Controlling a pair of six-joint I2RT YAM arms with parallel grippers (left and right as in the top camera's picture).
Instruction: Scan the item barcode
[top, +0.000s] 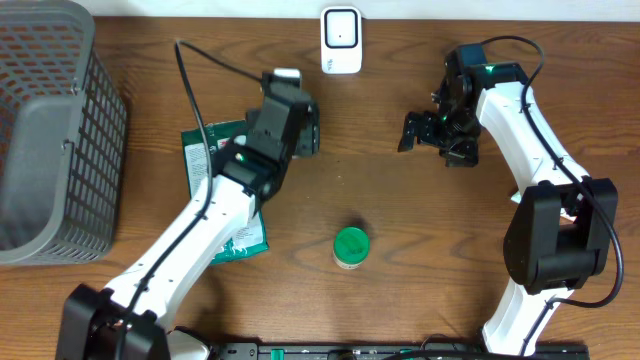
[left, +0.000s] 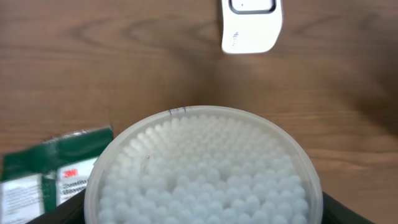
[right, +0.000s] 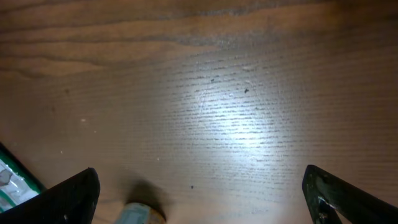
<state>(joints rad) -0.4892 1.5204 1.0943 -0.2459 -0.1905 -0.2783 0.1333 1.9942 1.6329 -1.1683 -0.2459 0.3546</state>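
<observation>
Clamping a round clear swab tub (left: 205, 165), the left end effector (left: 202, 213) hovers; right end effector (right: 208, 198) gapes.

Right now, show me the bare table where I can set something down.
Bare wood lies mid-table, bordered by the scanner above, the green-lidded jar below, the left gripper holding the cotton swab tub, and the right gripper. Another patch runs from the jar to the right arm. The left is crowded: basket, green packet, left arm over it.
</observation>
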